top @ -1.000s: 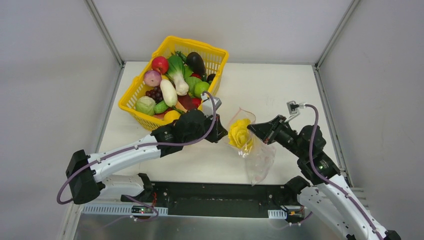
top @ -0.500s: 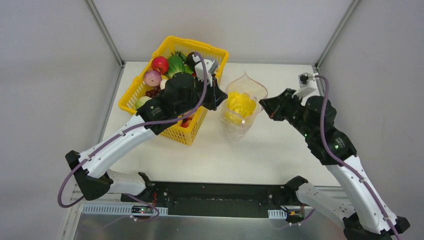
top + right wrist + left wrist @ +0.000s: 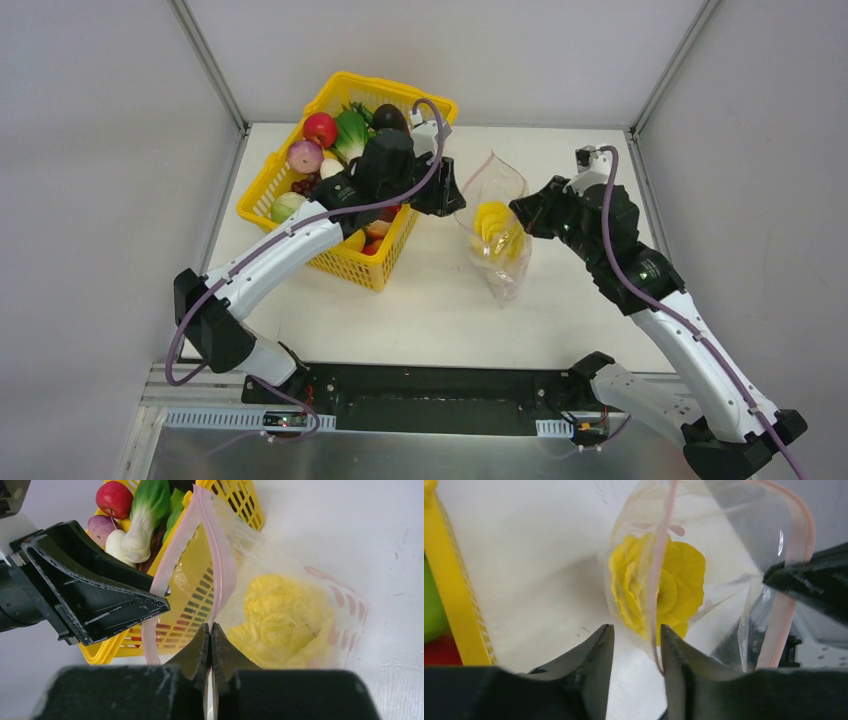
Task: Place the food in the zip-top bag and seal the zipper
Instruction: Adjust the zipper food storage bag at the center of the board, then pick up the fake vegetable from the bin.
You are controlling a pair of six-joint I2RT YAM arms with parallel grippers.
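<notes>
Currently the loading step looks to be in hand: 1 piece of food, the yellow cabbage (image 3: 492, 225), sits low inside the clear bag (image 3: 503, 262), while the rest lies in the yellow basket (image 3: 365, 265) just beside it. The bag hangs over the table (image 3: 430, 310) with its mouth gaping. The right gripper (image 3: 210, 628) is pinched tight on the pink zipper strip (image 3: 220, 565) at 1 side of the mouth. The left gripper (image 3: 635, 630) stands at the opposite rim with its 2 fingers narrowly apart; the strip lies against 1 of them but does not appear clamped. Next, I judge, the left arm must stay at the bag's rim and close its fingers on it, while the right keeps the mouth up. Otherwise the slack bag may sag or tip the cabbage out.
</notes>
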